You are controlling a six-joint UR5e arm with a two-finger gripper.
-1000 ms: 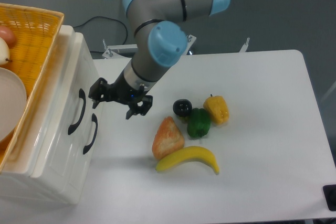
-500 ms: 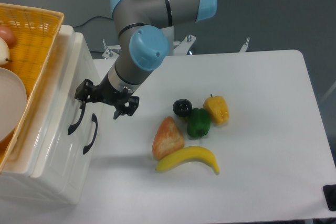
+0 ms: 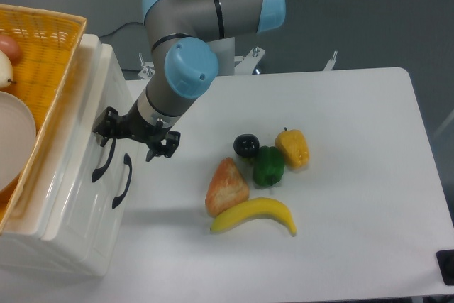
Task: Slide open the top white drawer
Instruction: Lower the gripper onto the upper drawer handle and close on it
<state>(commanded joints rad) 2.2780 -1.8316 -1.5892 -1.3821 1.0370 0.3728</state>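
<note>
White table (image 3: pixel 355 196), cabinet (image 3: pixel 67 225) at left edge w/ yellow wicker basket (image 3: pixel 42 47) on top. UR5e arm (image 3: pixel 186 69) reaches down-left to cabinet front. Top white drawer (image 3: pixel 85 154) is the upper of two, looks shut, flush w/ cabinet face. Gripper (image 3: pixel 135 135) fingers spread, at upper end of top black handle (image 3: pixel 105 155); contact: cannot tell. Mid-table: banana (image 3: pixel 254 215), bread piece (image 3: pixel 226 185), green pepper (image 3: pixel 269 165), yellow pepper (image 3: pixel 293 147), small black obj (image 3: pixel 246 145).

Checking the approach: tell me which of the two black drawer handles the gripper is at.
The gripper is at the upper handle, the top white drawer's, farther left against the cabinet. The lower handle sits apart, below-right.
</note>
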